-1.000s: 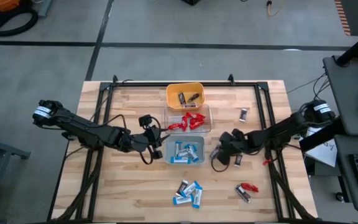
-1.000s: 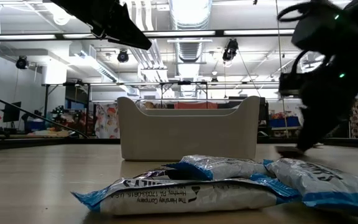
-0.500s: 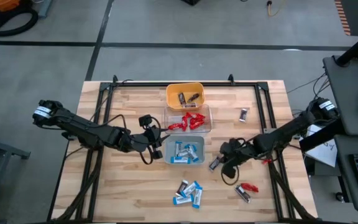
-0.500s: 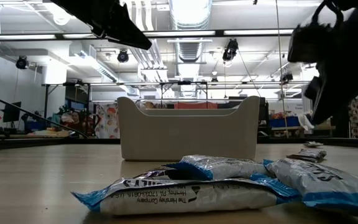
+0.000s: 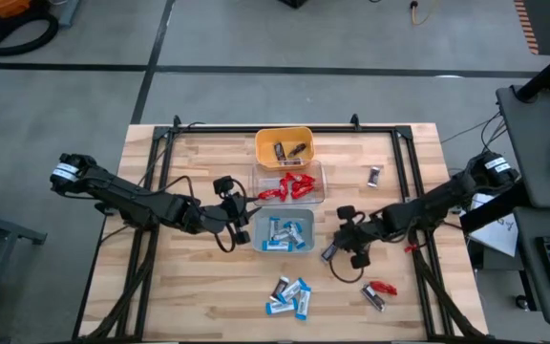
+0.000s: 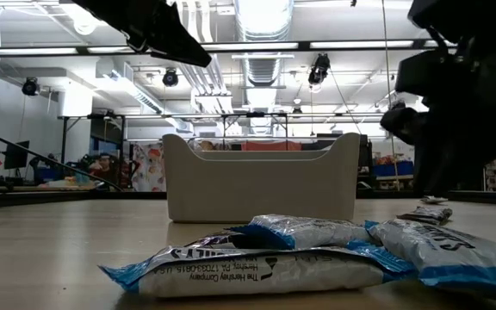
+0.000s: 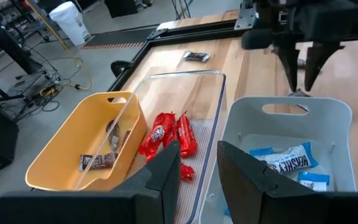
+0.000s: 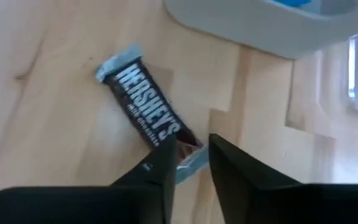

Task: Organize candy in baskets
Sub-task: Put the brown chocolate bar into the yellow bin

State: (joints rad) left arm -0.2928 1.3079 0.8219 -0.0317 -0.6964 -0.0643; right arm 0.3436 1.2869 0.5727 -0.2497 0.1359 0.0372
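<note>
A dark brown bar lies flat on the table just right of the pale grey-blue bin; it also shows in the high view. My right gripper is open and points down over it, one finger on each side of one end of the bar; whether they touch it I cannot tell. It shows too in the left wrist view. My left gripper is open and empty, hovering left of the clear bin. The yellow bin holds dark bars, the clear bin red ones, the grey-blue bin blue-and-white ones.
Several blue-and-white bars lie near the front edge, close to the low camera. A red bar and a dark bar lie at the front right. Another dark bar lies at the far right. A black frame rims the table.
My right gripper has risen from the table, gone a little toward the near edge, and now stands over the dark brown bar. The bar lies on the table a little nearer the front edge than a second ago.
</note>
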